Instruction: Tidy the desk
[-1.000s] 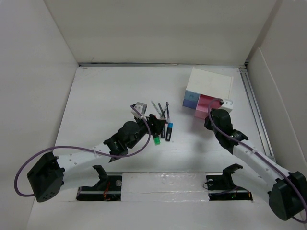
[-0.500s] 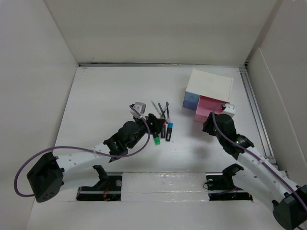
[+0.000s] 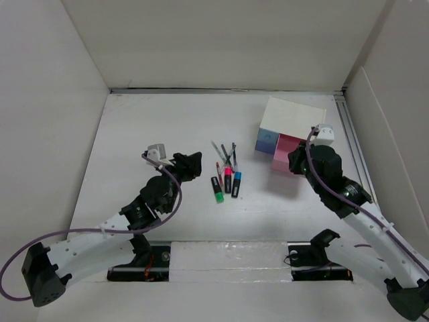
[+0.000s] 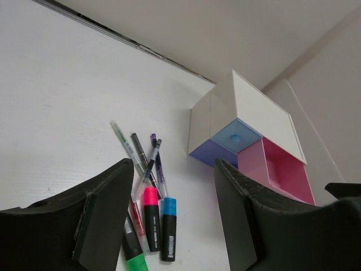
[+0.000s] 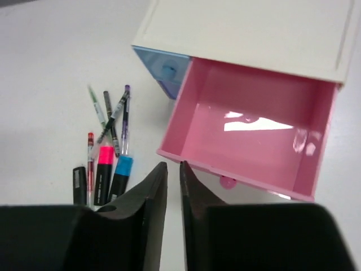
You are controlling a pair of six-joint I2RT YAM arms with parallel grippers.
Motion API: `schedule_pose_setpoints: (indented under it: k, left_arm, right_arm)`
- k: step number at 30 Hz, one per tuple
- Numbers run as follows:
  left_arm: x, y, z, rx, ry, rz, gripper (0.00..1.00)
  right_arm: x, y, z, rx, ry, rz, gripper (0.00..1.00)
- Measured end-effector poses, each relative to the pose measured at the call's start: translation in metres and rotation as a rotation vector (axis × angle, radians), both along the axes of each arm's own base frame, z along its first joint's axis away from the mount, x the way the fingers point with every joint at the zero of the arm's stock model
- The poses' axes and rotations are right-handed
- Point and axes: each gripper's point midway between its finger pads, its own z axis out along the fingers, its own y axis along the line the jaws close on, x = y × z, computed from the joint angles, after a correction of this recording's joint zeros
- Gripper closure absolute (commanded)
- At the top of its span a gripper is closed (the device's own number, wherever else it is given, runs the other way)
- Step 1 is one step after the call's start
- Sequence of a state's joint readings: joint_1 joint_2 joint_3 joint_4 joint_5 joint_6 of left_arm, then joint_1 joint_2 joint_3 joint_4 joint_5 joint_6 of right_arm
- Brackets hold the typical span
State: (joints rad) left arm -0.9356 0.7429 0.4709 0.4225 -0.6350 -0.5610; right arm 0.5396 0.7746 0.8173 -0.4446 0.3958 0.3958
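The desk (image 3: 144,121) is the wide white tabletop filling the middle of the top view, walled by white panels on three sides, with both arm bases at its near edge. A white box (image 3: 295,114) stands on its far right part, one pink drawer (image 3: 289,149) pulled out toward the arms and two blue drawers (image 3: 266,141) shut just left of it. In the right wrist view the drawer's glossy pink floor (image 5: 254,130) shows with light reflected on it. Near the desk's middle lies a loose cluster of pens: a few thin pens (image 3: 224,151) fanned at the far end, and nearer the arms a red pen (image 3: 219,168), a pink highlighter (image 3: 227,178), a blue highlighter (image 3: 236,181) and a black green-capped marker (image 3: 219,196), lying side by side. The left gripper (image 3: 189,164) hangs just left of this cluster, clear of it; its jaws are spread wide with nothing between them, and its wrist view looks through the gap at the pens and the box. The right gripper (image 3: 295,163) sits at the near front of the pink drawer; its fingers (image 5: 153,192) are drawn almost together, only a thin slit left, pinching nothing
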Motion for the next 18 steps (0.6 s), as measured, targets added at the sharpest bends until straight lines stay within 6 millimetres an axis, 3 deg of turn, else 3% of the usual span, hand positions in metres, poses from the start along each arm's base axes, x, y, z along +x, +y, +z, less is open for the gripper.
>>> schedule_pose_setpoints:
  k: [4,6,9,12,13,14,18]
  left_arm:
    - [0.000,0.011,-0.004,-0.004,0.017,0.043,0.45]
    - [0.000,0.014,-0.007,0.002,0.026,0.054,0.45]
    - [-0.002,0.017,-0.005,-0.002,0.025,0.058,0.45]
    - [-0.003,0.022,0.000,-0.020,0.014,0.063,0.45]
    - [-0.003,0.024,0.000,-0.021,0.015,0.068,0.45]
    - [-0.002,0.027,0.000,-0.019,0.016,0.074,0.45]
    - [0.004,0.036,0.001,-0.023,0.016,0.091,0.45]
  right_arm:
    - [0.010,0.034,0.008,-0.040,0.004,0.100,0.97]
    - [0.020,0.058,0.004,-0.068,0.023,0.161,0.99]
    - [0.038,0.095,-0.024,-0.106,0.081,0.241,1.00]
    - [0.051,0.122,-0.069,-0.140,0.167,0.300,0.88]
    - [0.056,0.129,-0.085,-0.149,0.192,0.312,0.74]
    - [0.060,0.135,-0.099,-0.153,0.215,0.323,0.69]
    - [0.074,0.160,-0.150,-0.184,0.305,0.363,0.59]
